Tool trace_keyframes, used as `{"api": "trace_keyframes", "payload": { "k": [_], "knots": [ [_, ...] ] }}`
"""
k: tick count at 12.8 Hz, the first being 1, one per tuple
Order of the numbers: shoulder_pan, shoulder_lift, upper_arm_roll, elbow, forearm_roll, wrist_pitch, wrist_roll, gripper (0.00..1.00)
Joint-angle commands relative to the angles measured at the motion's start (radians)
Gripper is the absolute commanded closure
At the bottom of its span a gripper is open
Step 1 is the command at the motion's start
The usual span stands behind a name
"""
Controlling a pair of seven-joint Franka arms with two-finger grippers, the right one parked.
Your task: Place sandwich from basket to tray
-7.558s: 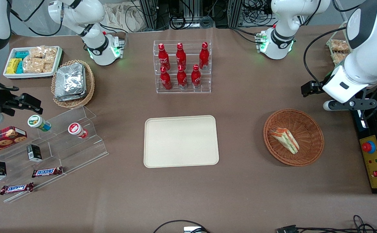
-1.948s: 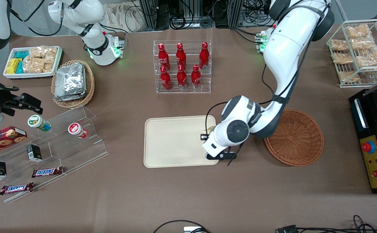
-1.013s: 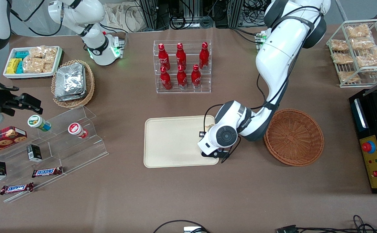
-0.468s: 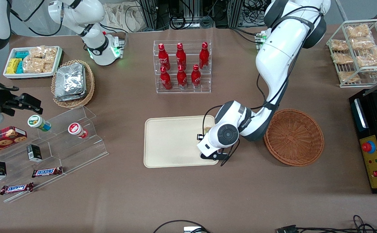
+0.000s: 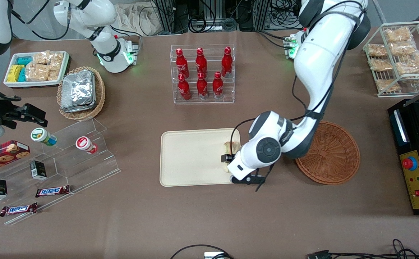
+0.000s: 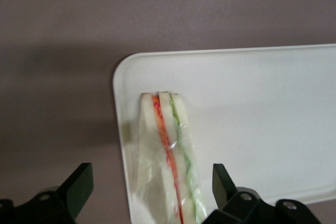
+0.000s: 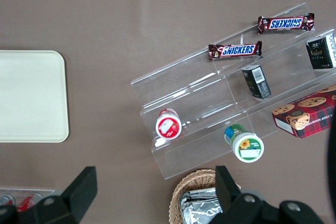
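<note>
The sandwich [image 5: 231, 146] [image 6: 167, 156], a clear-wrapped white wedge with red and green layers, lies on the cream tray [image 5: 195, 158] [image 6: 273, 108], close to the tray's short rim at the working arm's end. My gripper [image 5: 235, 167] [image 6: 152, 192] hovers above it, open, with one black finger [image 6: 79, 184] over the brown table and the other over the tray; neither touches the sandwich. The reddish-brown wicker basket [image 5: 333, 154] sits beside the tray toward the working arm's end, with nothing in it.
A clear rack of red bottles [image 5: 202, 73] stands farther from the camera than the tray. A wire rack of snack packs [image 5: 398, 54] and a black control box [image 5: 418, 180] are at the working arm's end. A stepped acrylic shelf [image 5: 69, 158] with snacks is at the parked arm's end.
My gripper has let go of the sandwich and hovers above it. The sandwich now shows lying on the tray.
</note>
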Motion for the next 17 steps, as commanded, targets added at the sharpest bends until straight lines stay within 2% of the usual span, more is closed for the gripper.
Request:
{"api": "trace_keyframes", "payload": {
  "k": [1,3,5,7,9,14,16,17],
  "knots": [
    [-0.003,-0.16,0.075,-0.027,-0.009,-0.158,0.014,0.0],
    [-0.003,-0.266,0.161,-0.028,-0.014,-0.311,0.089,0.0],
    [-0.003,-0.352,0.278,-0.027,-0.018,-0.485,0.263,0.0],
    [-0.004,-0.437,0.381,-0.031,-0.018,-0.597,0.391,0.0],
    [-0.004,-0.504,0.441,-0.034,-0.006,-0.668,0.428,0.0],
    [-0.004,-0.624,0.508,-0.172,-0.003,-0.648,0.453,0.0],
    [-0.006,-0.681,0.506,-0.294,0.024,-0.563,0.451,0.0],
    [-0.006,-0.748,0.506,-0.389,0.031,-0.501,0.451,0.0]
  ]
}}
